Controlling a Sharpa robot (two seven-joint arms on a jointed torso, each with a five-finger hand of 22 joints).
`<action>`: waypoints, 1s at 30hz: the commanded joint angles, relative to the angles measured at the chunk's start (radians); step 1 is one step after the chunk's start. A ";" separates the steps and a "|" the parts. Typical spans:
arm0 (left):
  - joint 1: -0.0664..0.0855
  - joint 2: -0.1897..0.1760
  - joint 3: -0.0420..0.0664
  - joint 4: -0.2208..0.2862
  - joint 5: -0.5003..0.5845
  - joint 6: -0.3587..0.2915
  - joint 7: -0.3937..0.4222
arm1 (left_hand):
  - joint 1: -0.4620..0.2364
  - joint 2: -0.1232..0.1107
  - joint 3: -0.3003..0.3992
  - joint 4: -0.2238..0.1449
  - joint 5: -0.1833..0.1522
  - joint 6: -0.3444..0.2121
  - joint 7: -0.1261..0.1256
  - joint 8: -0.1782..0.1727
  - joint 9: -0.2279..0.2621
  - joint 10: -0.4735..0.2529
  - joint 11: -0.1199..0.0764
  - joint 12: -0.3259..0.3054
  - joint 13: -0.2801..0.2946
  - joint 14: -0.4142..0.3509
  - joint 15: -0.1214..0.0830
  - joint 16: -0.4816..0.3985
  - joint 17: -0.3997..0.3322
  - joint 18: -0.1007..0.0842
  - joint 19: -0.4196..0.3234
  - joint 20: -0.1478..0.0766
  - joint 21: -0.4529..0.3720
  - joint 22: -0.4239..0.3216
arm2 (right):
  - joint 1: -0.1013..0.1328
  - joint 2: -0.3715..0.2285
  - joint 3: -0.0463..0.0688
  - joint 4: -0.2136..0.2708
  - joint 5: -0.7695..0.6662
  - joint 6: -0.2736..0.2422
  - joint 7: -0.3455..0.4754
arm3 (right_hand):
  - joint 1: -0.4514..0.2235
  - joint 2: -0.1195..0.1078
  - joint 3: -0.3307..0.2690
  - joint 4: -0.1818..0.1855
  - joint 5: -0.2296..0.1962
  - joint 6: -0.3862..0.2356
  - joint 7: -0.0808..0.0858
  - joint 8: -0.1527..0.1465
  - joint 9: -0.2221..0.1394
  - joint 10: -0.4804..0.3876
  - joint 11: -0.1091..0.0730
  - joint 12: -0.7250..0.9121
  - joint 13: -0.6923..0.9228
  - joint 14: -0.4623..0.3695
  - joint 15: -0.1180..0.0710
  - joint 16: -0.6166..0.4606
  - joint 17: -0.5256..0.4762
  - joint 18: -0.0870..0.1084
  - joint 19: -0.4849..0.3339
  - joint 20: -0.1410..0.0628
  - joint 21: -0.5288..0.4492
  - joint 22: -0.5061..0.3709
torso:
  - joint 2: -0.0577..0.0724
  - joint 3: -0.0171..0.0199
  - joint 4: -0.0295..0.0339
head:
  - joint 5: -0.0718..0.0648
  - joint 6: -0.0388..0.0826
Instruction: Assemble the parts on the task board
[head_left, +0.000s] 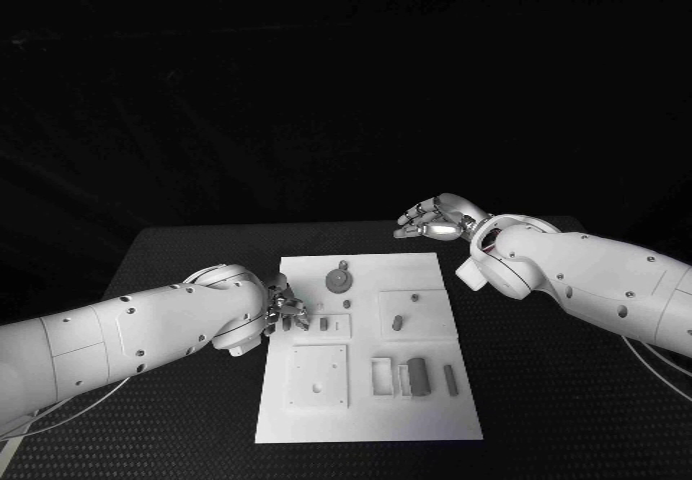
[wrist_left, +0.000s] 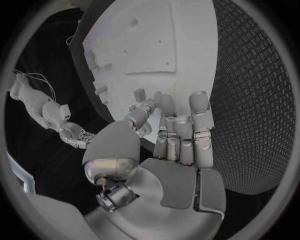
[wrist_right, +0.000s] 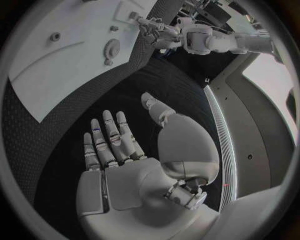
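Observation:
The white task board (head_left: 368, 410) lies in the middle of the black table. On it are a round grey disc part (head_left: 339, 278), a small peg (head_left: 397, 322), a dark block (head_left: 418, 375) beside a slim bar (head_left: 450, 377), and a square plate (head_left: 319, 375). My left hand (head_left: 284, 308) hangs at the board's left edge, fingers close together and pointing at the board (wrist_left: 162, 45), with a small grey peg between thumb and fingers. My right hand (head_left: 437, 220) hovers past the board's far right corner, fingers spread and palm bare (wrist_right: 125, 150).
Textured black table (head_left: 562, 400) surrounds the board on every side. My right forearm (head_left: 591, 275) stretches over the table to the right of the board. The disc part (wrist_right: 112, 48) sits near the board's far edge.

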 joint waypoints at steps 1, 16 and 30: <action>-0.005 0.004 -0.003 -0.001 -0.023 0.030 -0.007 | 0.009 0.005 0.005 0.000 0.003 0.006 -0.001 0.068 0.079 0.022 -0.015 0.003 0.001 0.031 -0.037 0.003 0.001 0.014 0.020 -0.015 0.004 0.022 | 0.000 -0.001 0.000 0.002 -0.002 0.012 0.006 | -0.007 -0.003 0.002 0.006 0.002 -0.005 0.058 0.003 -0.002 0.002 0.001 -0.003 0.000 -0.007 0.002 -0.004 -0.001 -0.015 -0.009 0.000 -0.003 -0.001 | 0.000 0.0003 -0.0001 | 0.000 -0.001; -0.006 0.003 -0.003 0.000 -0.038 0.060 -0.022 | 0.009 0.006 0.006 -0.001 0.003 0.005 -0.001 0.068 0.079 0.022 -0.015 0.003 0.001 0.031 -0.037 0.003 0.002 0.013 0.020 -0.015 0.004 0.022 | -0.001 -0.002 0.000 0.002 -0.002 0.013 0.006 | -0.007 -0.003 0.002 0.007 0.002 -0.006 0.058 0.003 -0.002 0.002 0.001 -0.003 0.000 -0.007 0.002 -0.004 -0.001 -0.015 -0.009 0.000 -0.003 -0.001 | 0.000 0.0000 0.0005 | -0.002 -0.003; -0.006 0.000 -0.003 0.000 -0.041 0.067 -0.030 | 0.005 0.004 0.004 0.001 0.003 0.005 -0.001 0.069 0.080 0.021 -0.015 0.004 0.002 0.031 -0.037 0.003 0.002 0.012 0.020 -0.014 0.006 0.022 | -0.001 -0.002 0.000 0.002 -0.002 0.013 0.006 | -0.007 -0.003 0.002 0.007 0.002 -0.006 0.058 0.003 -0.002 0.002 0.001 -0.003 0.000 -0.007 0.002 -0.003 -0.001 -0.015 -0.009 0.000 -0.003 0.000 | 0.000 -0.0001 0.0001 | -0.001 -0.004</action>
